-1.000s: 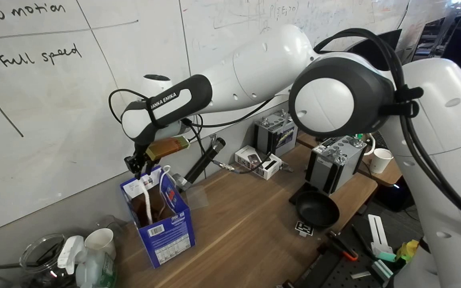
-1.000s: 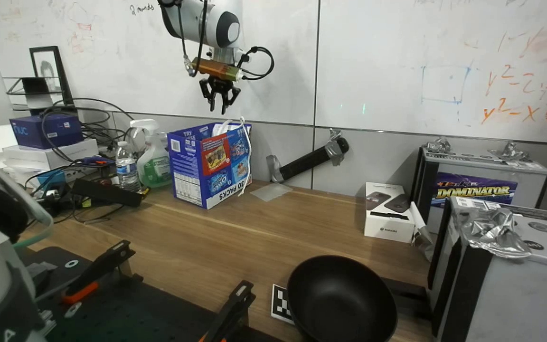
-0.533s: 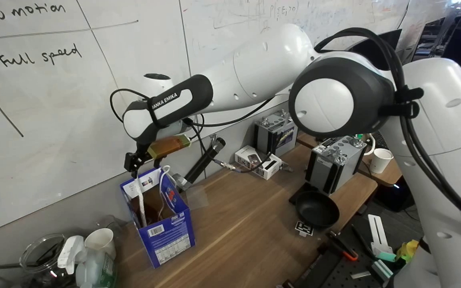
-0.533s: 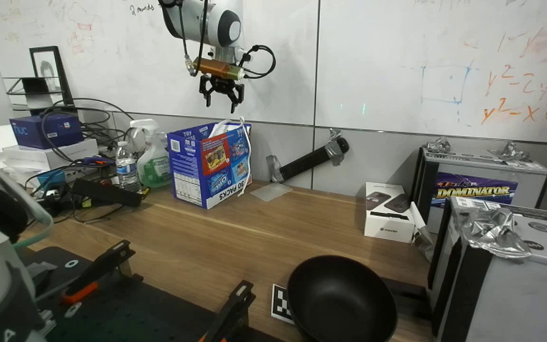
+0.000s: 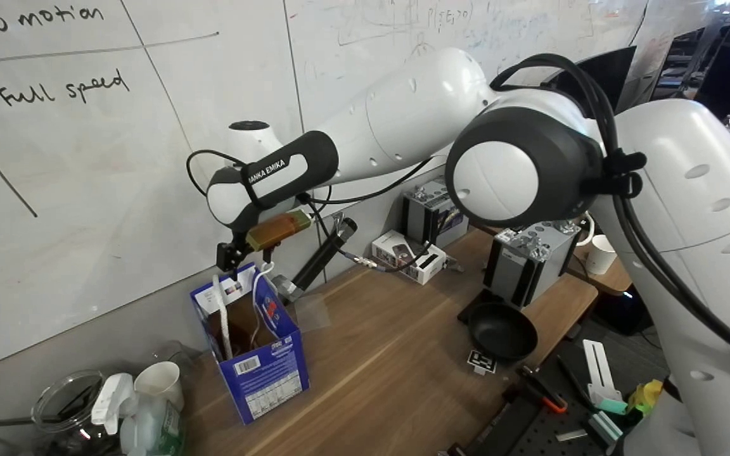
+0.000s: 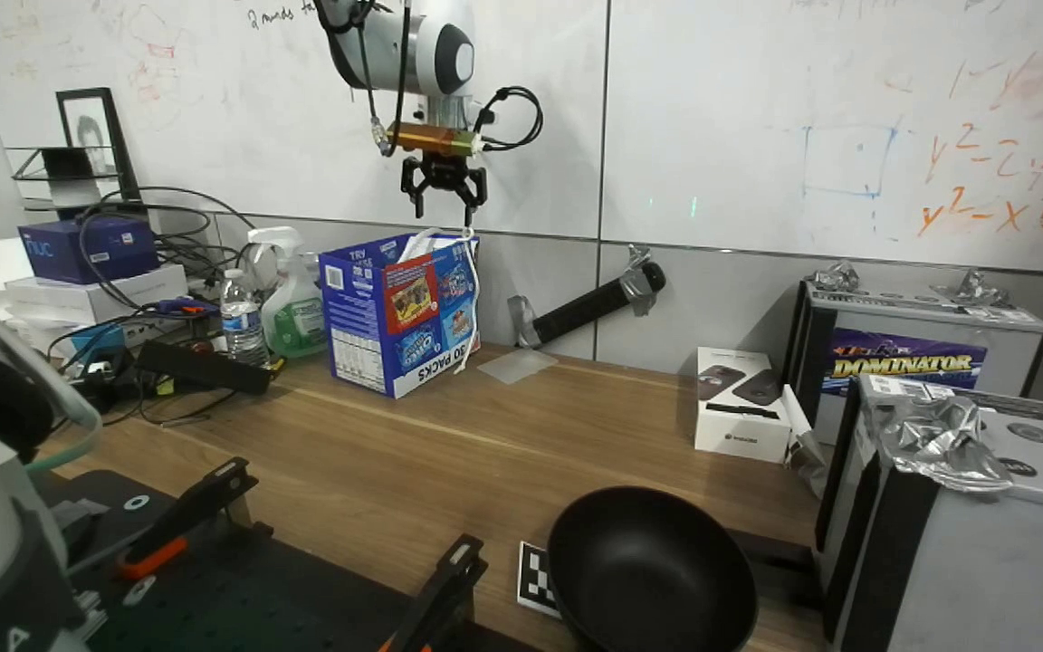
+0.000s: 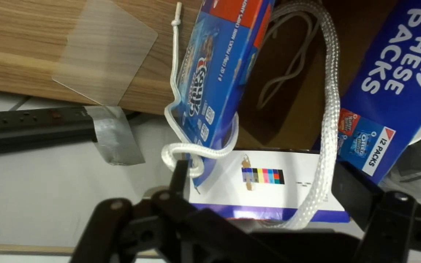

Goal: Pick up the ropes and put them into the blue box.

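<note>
Near eleven o'clock in an exterior view, the gripper (image 6: 444, 216) is hanging just above the blue box (image 6: 360, 303), its fingers standing wide apart. Between them, by the wrist view, the thick white rope (image 7: 330, 109) is arching out of the box from one o'clock, through three, to the rim. The thin white rope (image 7: 175, 58) is looping at seven, beside one finger, and dangling its knotted end outside between eleven and twelve. Whether a finger is touching either rope, I cannot tell. Outward from the box, in an exterior view, a spray bottle (image 6: 297, 317) is standing at nine o'clock, a power strip (image 6: 583, 308) is slanting at three, and a black pan (image 6: 653, 570) is sitting between four and five.
</note>
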